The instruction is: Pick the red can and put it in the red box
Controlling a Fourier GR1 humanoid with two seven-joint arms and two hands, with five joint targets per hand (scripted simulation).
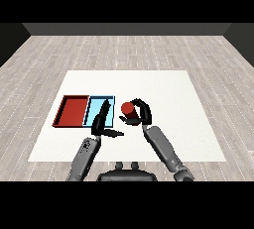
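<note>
The white table (163,124) carries my red tray (72,111) and, touching its right side, the light blue tray (97,105). My left robot hand (102,119) reaches over the blue tray, fingers straight and relaxed, thumb out to the side, holding nothing. My right robot hand (141,113) curls round the red can (128,109), just right of the blue tray.
</note>
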